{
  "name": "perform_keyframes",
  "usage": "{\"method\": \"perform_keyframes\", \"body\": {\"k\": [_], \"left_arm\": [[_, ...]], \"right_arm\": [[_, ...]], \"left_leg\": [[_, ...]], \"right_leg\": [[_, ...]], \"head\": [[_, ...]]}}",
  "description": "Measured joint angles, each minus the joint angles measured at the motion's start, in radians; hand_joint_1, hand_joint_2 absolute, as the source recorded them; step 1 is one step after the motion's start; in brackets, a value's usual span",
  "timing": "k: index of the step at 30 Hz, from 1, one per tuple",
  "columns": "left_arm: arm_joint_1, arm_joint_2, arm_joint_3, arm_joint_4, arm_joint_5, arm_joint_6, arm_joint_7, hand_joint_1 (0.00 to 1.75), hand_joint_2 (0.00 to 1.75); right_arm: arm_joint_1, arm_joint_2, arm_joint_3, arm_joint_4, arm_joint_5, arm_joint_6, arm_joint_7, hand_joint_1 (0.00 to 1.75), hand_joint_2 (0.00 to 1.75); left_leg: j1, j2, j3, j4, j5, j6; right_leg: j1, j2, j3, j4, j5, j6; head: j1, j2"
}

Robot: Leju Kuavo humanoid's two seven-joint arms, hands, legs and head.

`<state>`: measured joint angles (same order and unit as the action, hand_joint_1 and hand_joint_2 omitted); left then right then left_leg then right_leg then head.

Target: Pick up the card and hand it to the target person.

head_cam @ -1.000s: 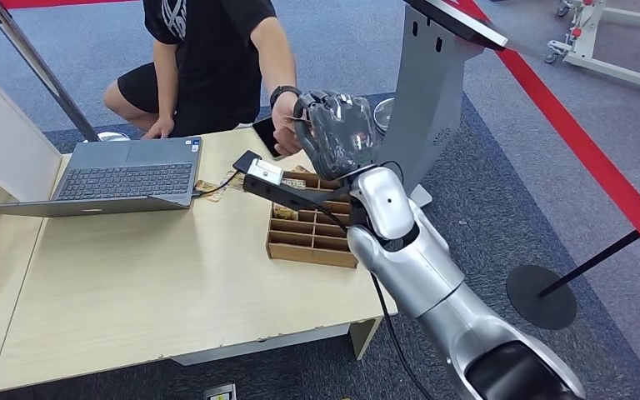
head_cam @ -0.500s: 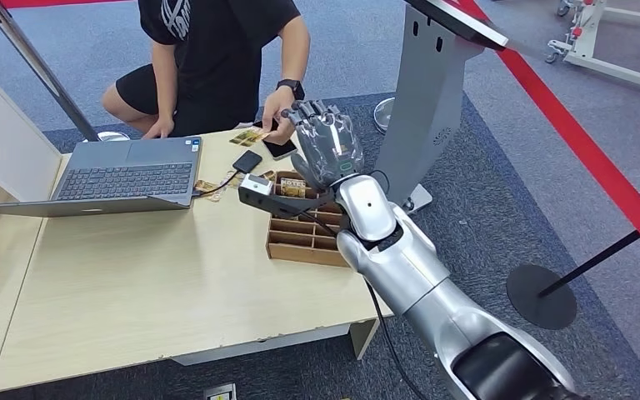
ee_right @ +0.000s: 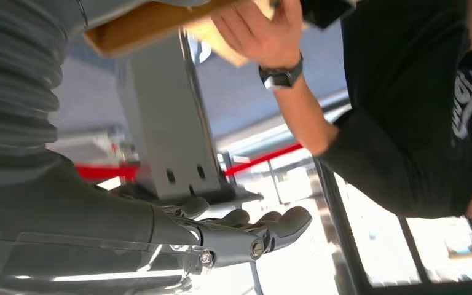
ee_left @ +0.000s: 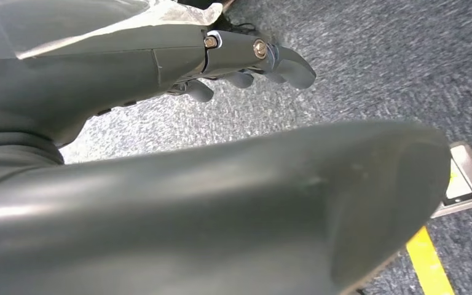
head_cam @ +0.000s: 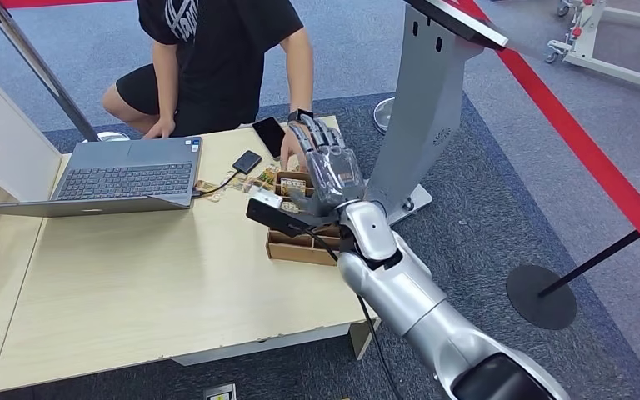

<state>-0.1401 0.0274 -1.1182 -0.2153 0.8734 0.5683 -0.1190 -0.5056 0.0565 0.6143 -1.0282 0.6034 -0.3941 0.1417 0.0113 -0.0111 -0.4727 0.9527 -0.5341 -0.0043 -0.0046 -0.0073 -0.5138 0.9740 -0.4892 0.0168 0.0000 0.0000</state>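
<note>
Two hands meet above the wooden compartment tray (head_cam: 300, 247) at the far right of the desk (head_cam: 158, 283): the robot's right hand (head_cam: 327, 162), fingers extended and spread with nothing in them, and the person's hand (head_cam: 290, 148), which rests just beyond it at the tray's far end. Small yellowish cards (head_cam: 292, 184) lie in the tray's far compartments, and a few more (head_cam: 260, 177) lie loose on the desk beside a dark phone (head_cam: 269, 136) and a small black device (head_cam: 247, 161) cabled toward the laptop (head_cam: 125, 177). Which card is the task's cannot be told; none is in the robot's grasp.

The left hand (ee_left: 246, 61), seen from its wrist camera, hangs over grey carpet with fingers loosely curled and apart, holding nothing.

Judged from this arrangement, the step in hand is the drawing back after handing the card to the person. To do it well, the right hand should stay open and move away from the person. The person's hand is close, so the withdrawal ought to be slow and kept clear of it.
</note>
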Motion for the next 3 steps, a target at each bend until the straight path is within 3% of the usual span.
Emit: {"method": "perform_keyframes", "body": {"k": [3], "left_arm": [[-0.001, 0.001, -0.004, 0.000, -0.003, 0.000, 0.006, 0.00, 0.00]], "right_arm": [[0.038, 0.001, -0.007, 0.013, -0.134, 0.013, -0.022, 0.00, 1.75]], "left_leg": [[0.000, 0.000, 0.000, 0.000, 0.000, 0.000]], "right_leg": [[0.000, 0.000, 0.000, 0.000, 0.000, 0.000]], "head": [[0.000, 0.000]]}}
